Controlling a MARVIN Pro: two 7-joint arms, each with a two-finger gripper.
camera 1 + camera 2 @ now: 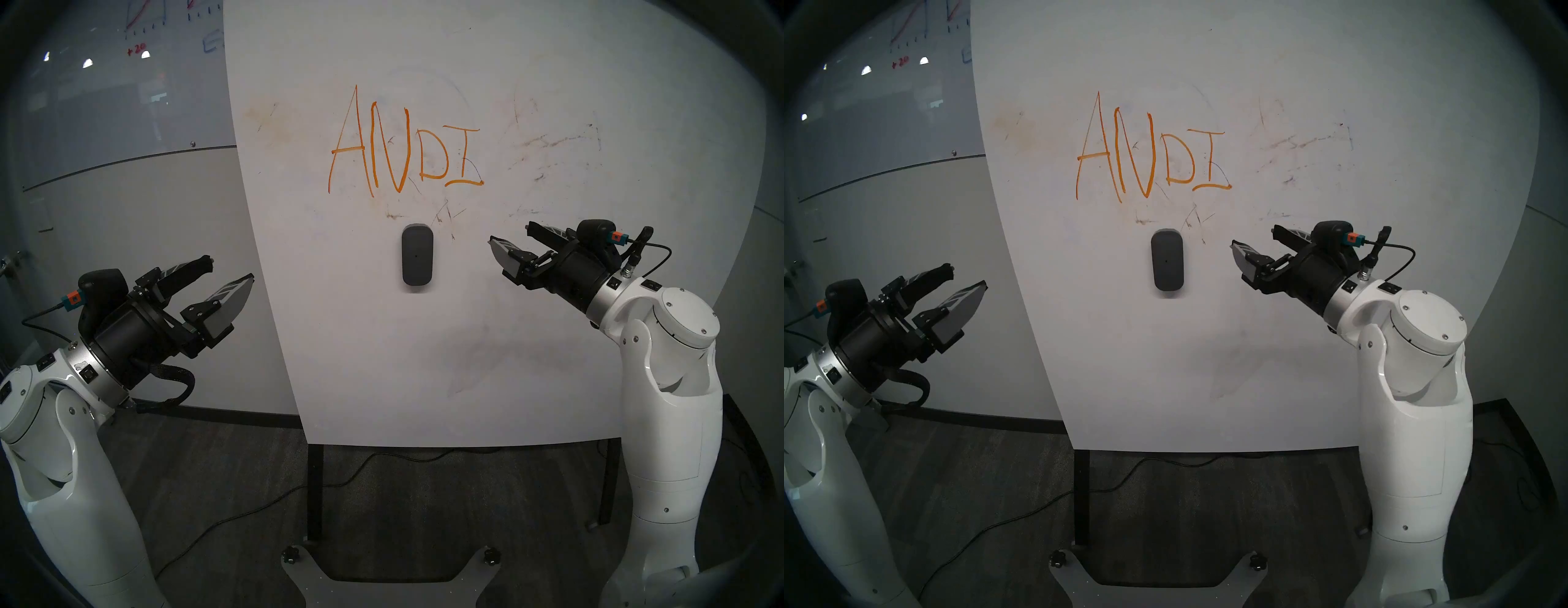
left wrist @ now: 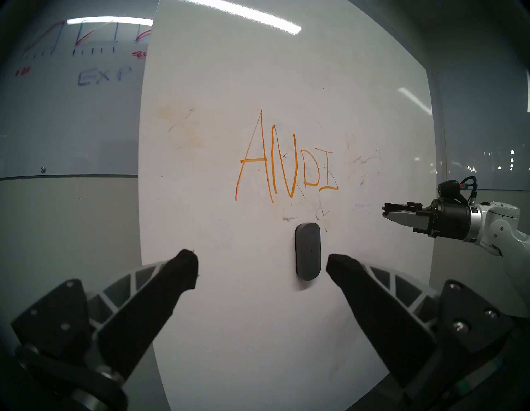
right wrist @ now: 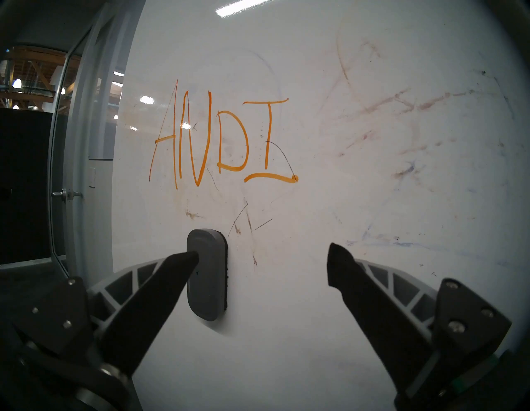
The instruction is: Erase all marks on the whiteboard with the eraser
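Both end effectors sit with their fingers spread apart and empty: your right end effector [image 1: 509, 237] hovers just off the right flank of the dark grey oblong eraser with rounded ends and a tiny centre dot [image 1: 417, 260], while your left end effector [image 1: 231, 269] hangs back near the board's left edge, well apart from it. That eraser clings upright to the face of the big plain white whiteboard on black metal legs [image 1: 382, 361], with nothing under it to carry it, so it is probably magnetic; it sits just below the large orange hand-drawn letters spelling ANDI [image 1: 405, 148], which are whole and untouched, so no erasing has been done. You can judge the right arm to be the likelier picker, since it is closer and already aimed inward at the block. From the right wrist view you see the eraser's thickness and its dark felt edge against the board [image 3: 226, 275], with one fingertip [image 3: 186, 258] overlapping it in the picture; whether it touches you cannot tell there, and the head views show a clear gap. Only the left wrist view gives you the right end effector side-on [image 2: 385, 211]; the greyish glass wall board with red and blue graph scribbles [image 2: 86, 57] behind shows in the head views too.
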